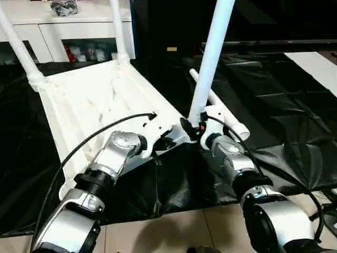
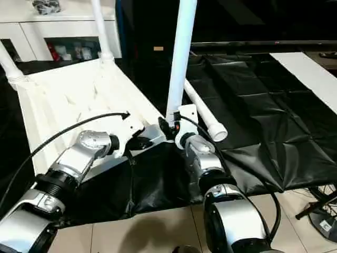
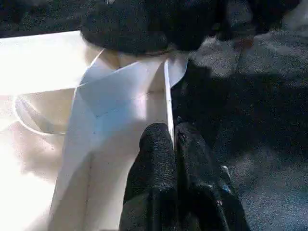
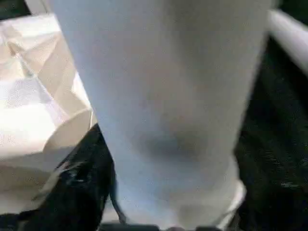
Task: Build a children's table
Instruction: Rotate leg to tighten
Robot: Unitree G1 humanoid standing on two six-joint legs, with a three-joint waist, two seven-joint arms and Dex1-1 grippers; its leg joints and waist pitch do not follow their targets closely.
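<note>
Left eye view: third leg standing at the near corner socket, right gripper around its foot.

Upside-down tabletop [image 1: 89,105] lies on black sheeting, two legs already upright at its far corners. Left gripper [image 3: 172,144], fingers pinched shut on a thin rim wall, steadies the near edge. Upright leg [image 1: 210,58] rises straight above the right gripper [image 1: 194,128], whose jaws seem fairly wide around it; grip uncertain. Its long axis is vertical, so seating means pushing straight down. Spare leg [image 1: 221,108] lies just behind.

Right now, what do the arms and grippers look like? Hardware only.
Both forearms are brushed silver, jointed by ribbed black collars. White wrist housings carry two black fingers each. A black cable loops along the left arm, another along the right arm. A small orange-red mark sits at the right gripper.
</note>
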